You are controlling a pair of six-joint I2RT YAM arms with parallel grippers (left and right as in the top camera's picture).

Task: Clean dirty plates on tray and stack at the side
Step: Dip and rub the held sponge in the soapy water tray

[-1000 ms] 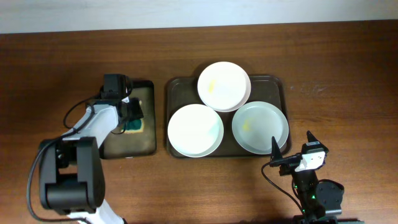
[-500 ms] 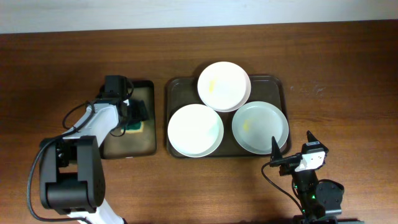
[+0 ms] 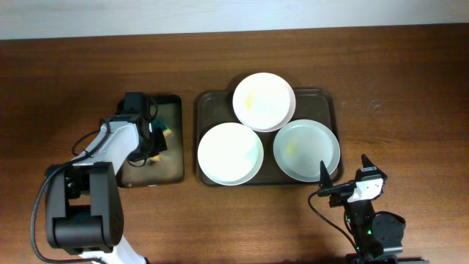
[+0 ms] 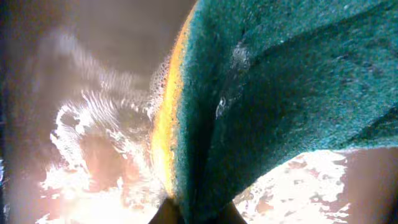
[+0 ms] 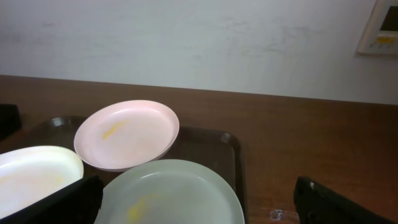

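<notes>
Three white plates lie on the brownish-grey tray (image 3: 207, 103): one at the back (image 3: 264, 101) with a yellow smear, one at the front left (image 3: 230, 153), one at the front right (image 3: 307, 149) with a yellow smear. My left gripper (image 3: 154, 141) is shut on a green-and-yellow sponge (image 4: 261, 99) over the small dark tray (image 3: 170, 170), where foamy water shows. My right gripper (image 3: 343, 188) is open and empty, just in front of the front right plate (image 5: 168, 193). The right wrist view also shows the back plate (image 5: 127, 134).
The small dark tray stands left of the big tray. Bare brown wood table (image 3: 410, 88) lies right of the tray and along the front. A white wall (image 5: 199, 43) stands behind the table.
My left gripper has drawn towards the front of the small dark tray and closed on the sponge, which now hangs between the fingers. The right arm has not moved.
</notes>
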